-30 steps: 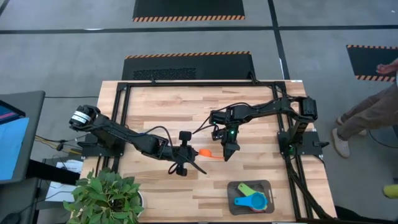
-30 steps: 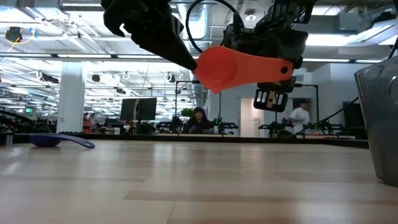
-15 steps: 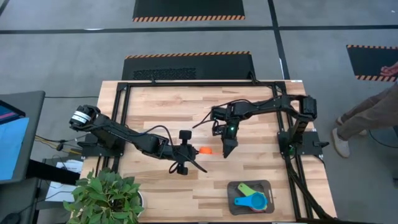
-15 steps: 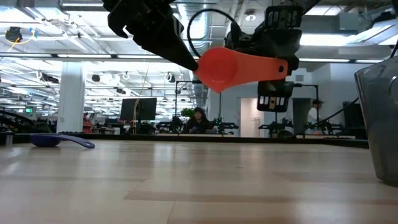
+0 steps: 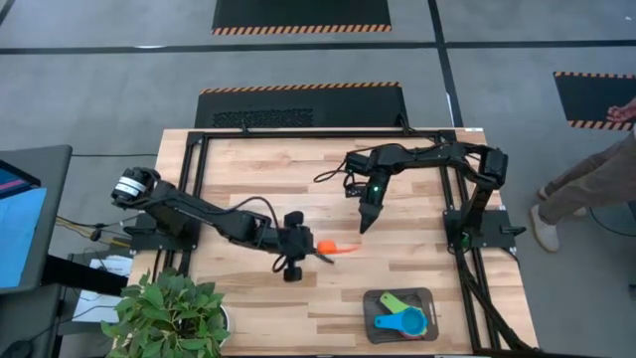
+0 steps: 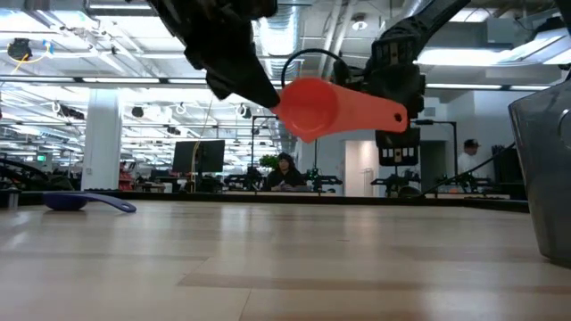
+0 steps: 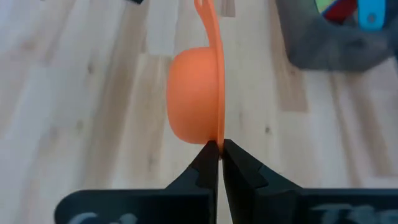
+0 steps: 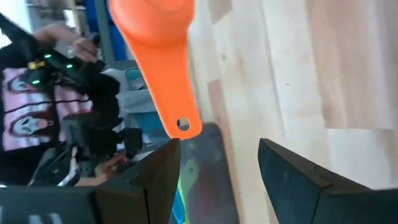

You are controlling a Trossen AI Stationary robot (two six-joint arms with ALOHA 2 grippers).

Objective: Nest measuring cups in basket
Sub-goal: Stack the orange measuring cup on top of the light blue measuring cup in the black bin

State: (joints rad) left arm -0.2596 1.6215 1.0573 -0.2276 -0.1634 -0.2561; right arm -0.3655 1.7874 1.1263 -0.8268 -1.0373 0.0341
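The orange measuring cup hangs in the air over the table's middle, turned on its side, with its handle pointing toward the table's right. My left gripper is shut on it from the left. My right gripper is open and stands beyond the handle's end, toward the far edge, touching nothing; its wrist view shows the handle ahead of the spread fingers. The dark grey basket sits near the table's near right corner with green, blue and red cups inside. One blue cup lies on the table. My left gripper pinches the orange cup's rim between its two fingers, at the side opposite the handle. The fingers come slanting down from the table's left, in line with the handle. The cup is lifted clear, its rim on edge and the bowl bulging to one side.
The basket's wall rises at the low view's right edge and shows ahead in the left wrist view. A potted plant stands at the table's near left corner. A person's leg is beyond the right edge.
My right gripper has drawn back from the orange cup's handle end toward the table's far edge, leaving the handle free. My left gripper keeps the cup by its rim and has stayed nearly in place; the handle now slants a little downward.
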